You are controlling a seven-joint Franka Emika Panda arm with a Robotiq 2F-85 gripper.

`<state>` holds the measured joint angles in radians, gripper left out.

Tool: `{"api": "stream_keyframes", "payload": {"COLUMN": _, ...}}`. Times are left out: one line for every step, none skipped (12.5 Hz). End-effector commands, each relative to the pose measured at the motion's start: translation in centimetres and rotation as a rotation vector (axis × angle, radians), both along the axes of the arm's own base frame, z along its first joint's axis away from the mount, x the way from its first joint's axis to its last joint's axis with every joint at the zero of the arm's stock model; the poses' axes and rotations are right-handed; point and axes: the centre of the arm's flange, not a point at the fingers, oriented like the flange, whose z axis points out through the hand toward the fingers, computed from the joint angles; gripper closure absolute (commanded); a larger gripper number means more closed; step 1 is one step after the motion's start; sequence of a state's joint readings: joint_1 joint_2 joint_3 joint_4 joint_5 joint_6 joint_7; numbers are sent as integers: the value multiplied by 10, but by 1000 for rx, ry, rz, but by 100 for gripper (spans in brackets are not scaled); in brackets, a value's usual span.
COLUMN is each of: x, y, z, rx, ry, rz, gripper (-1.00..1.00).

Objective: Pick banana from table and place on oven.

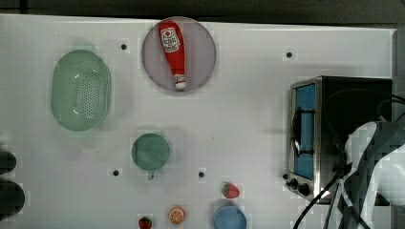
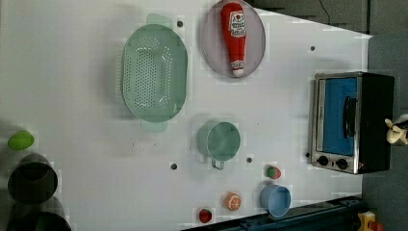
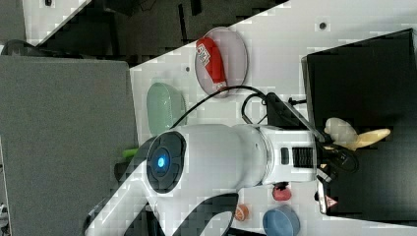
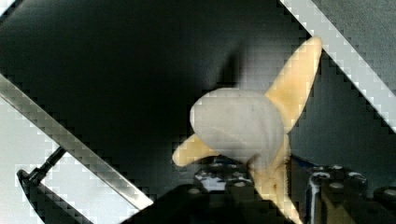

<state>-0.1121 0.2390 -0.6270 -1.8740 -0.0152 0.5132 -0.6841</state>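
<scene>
The banana (image 4: 238,123), pale with splayed yellow peel flaps, sits between my gripper's (image 4: 273,186) fingers, which are opening to let it go. It hangs just over the black top of the oven (image 4: 116,70); I cannot tell if it touches. In the right view the banana (image 3: 344,132) sticks out past the gripper (image 3: 330,147) above the oven top (image 3: 364,73). The left view has the banana (image 2: 397,131) at the oven's (image 2: 377,120) right edge. In the top view my arm (image 1: 372,157) covers the lower part of the oven (image 1: 358,100) on the white table (image 1: 239,119).
A ketchup bottle (image 1: 174,52) lies on a round plate (image 1: 203,52) at the back. A green colander (image 1: 81,90), a green cup (image 1: 150,151), two strawberries (image 1: 230,191), an orange slice (image 1: 176,214) and a blue bowl (image 1: 229,218) stand on the table. Cables (image 1: 329,191) hang by the oven's front corner.
</scene>
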Motion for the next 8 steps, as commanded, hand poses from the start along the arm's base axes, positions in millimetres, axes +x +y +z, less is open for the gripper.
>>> {"api": "stream_keyframes", "payload": {"x": 16, "y": 10, "z": 30, "rx": -13, "ry": -39, "rz": 131, "gripper": -18}}
{"api": "stream_keyframes", "payload": {"x": 17, "y": 11, "z": 29, "rx": -9, "ry": -36, "rz": 133, "gripper": -41}}
{"api": "stream_keyframes", "payload": {"x": 20, "y": 15, "z": 29, "rx": -7, "ry": -35, "rz": 140, "gripper": -64}}
{"api": "stream_keyframes", "payload": {"x": 21, "y": 18, "z": 27, "rx": 2, "ry": -27, "rz": 144, "gripper": -87}}
{"api": "stream_keyframes", "payload": {"x": 22, "y": 23, "z": 25, "rx": 18, "ry": -12, "rz": 149, "gripper": -100}}
{"api": "stream_keyframes", "payload": {"x": 26, "y": 31, "z": 24, "rx": 35, "ry": 2, "rz": 161, "gripper": -100}}
{"api": "stream_keyframes", "payload": {"x": 34, "y": 44, "z": 27, "rx": 50, "ry": 6, "rz": 185, "gripper": -100}}
{"api": "stream_keyframes", "payload": {"x": 46, "y": 62, "z": 36, "rx": 61, "ry": 1, "rz": 220, "gripper": -100}}
